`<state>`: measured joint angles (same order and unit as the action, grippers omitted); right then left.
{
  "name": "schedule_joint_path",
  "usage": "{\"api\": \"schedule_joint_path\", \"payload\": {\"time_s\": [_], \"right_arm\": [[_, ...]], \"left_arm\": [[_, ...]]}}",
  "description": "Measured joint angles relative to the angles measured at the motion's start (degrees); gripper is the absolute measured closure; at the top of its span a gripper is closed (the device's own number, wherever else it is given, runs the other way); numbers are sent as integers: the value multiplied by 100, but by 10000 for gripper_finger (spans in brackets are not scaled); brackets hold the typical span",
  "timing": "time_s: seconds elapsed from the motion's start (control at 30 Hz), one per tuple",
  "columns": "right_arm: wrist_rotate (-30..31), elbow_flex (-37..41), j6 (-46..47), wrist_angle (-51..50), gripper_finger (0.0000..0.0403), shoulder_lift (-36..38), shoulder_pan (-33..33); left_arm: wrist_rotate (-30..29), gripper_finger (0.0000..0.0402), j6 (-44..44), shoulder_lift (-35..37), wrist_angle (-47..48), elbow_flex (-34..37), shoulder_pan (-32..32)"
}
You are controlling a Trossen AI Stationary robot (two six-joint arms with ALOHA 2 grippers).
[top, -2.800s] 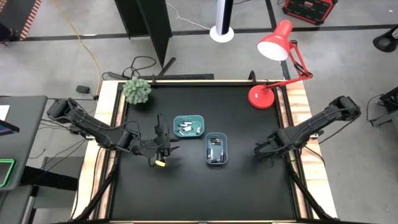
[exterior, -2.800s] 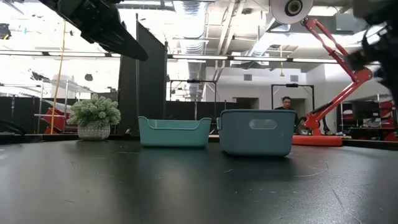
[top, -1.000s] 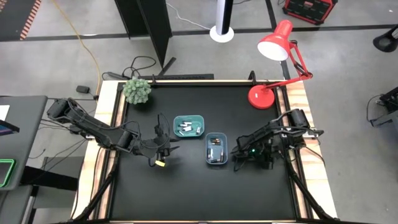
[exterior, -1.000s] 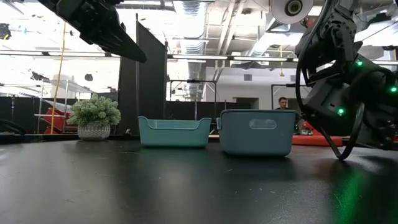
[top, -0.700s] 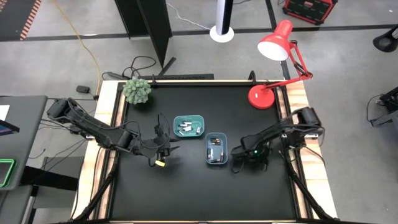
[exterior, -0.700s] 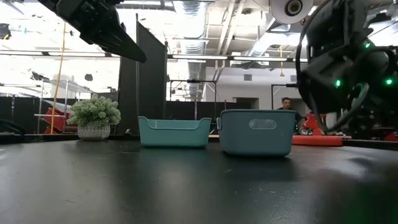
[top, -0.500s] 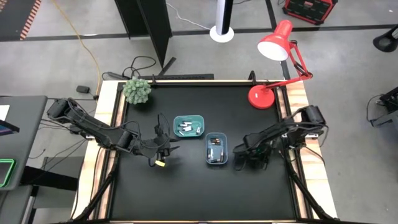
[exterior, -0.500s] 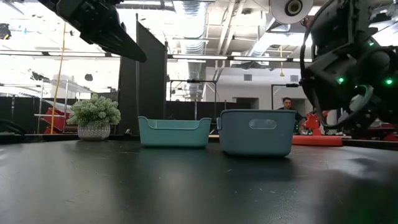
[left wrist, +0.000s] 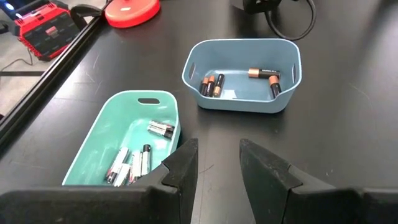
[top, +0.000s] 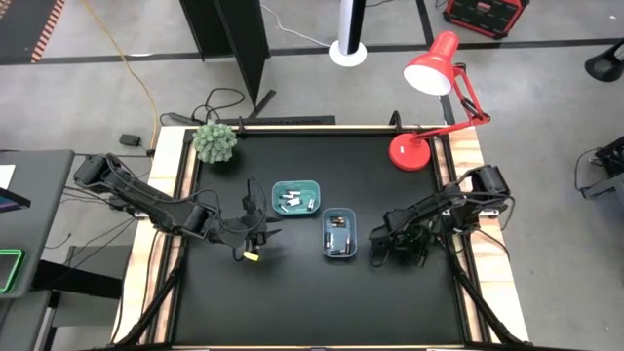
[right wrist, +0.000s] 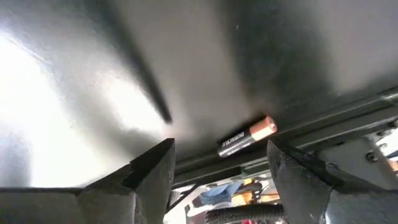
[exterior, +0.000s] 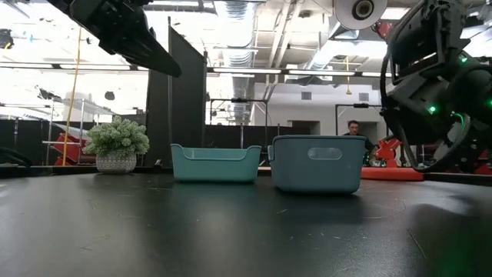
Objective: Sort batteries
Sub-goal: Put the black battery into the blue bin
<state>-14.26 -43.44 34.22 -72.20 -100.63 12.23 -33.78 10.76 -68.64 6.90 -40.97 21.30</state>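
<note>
Two small trays stand mid-table: a teal tray (top: 295,197) (left wrist: 124,146) with white and silver batteries (left wrist: 134,163) on its floor, and a blue tray (top: 339,233) (left wrist: 244,74) with dark, copper-tipped batteries (left wrist: 211,85). One more dark battery (right wrist: 246,137) lies on the black table close to an edge rail, ahead of my right gripper (right wrist: 221,171). That gripper is open and hovers just right of the blue tray (top: 382,252). My left gripper (left wrist: 217,163) is also open and empty, held above the table left of the trays (top: 255,234).
A potted plant (top: 215,142) stands at the far left corner. A red desk lamp (top: 414,151) stands at the far right corner. Wooden rails border the black table (top: 292,302), and its near half is bare. A person (exterior: 354,128) shows far off in the room.
The right arm, which had swung in from the table's right edge toward the blue tray, has drawn back a little toward the right and turned its wrist. The left arm has kept still.
</note>
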Motion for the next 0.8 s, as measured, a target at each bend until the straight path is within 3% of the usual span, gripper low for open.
{"api": "schedule_joint_path", "payload": {"time_s": [0.23, 0.43, 0.53, 0.8], "right_arm": [[-48, 72, 195, 85, 133, 7, -7], [641, 63, 1243, 109, 133, 403, 308], [684, 85, 1532, 131, 133, 683, 459], [-95, 435, 1024, 550, 133, 623, 480]], "left_arm": [[2, 290, 0, -2, 15, 0, 0], [0, 290, 0, -1, 15, 0, -1], [2, 290, 0, 0, 15, 0, 0], [0, 290, -4, -2, 13, 0, 0]]}}
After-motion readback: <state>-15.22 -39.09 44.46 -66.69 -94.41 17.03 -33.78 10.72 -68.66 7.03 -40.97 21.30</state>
